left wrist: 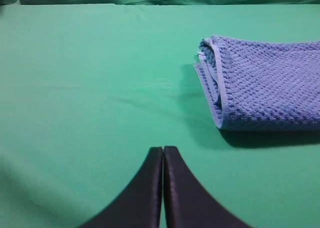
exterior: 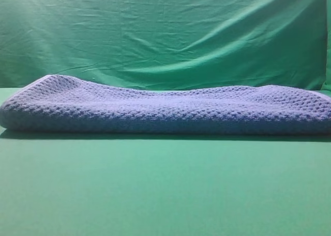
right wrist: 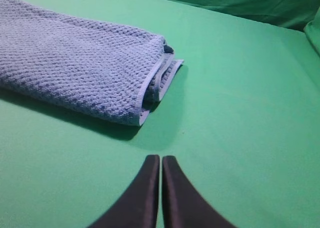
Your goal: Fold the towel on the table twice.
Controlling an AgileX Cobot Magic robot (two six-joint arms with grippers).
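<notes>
Both black grippers, left gripper point(left wrist: 163, 149) and right gripper point(right wrist: 160, 158), hover clenched and empty over the smooth bright green table point(exterior: 165, 194). Between them the blue-grey waffle-weave towel point(exterior: 165, 111) lies folded in layers, pale edging stacked at each end

We lose the towel point(exterior: 165, 109) past the right edge of the exterior high view; each wrist view cuts its length off at the frame side. The table point(exterior: 165, 189) beneath the towel is hidden.
</notes>
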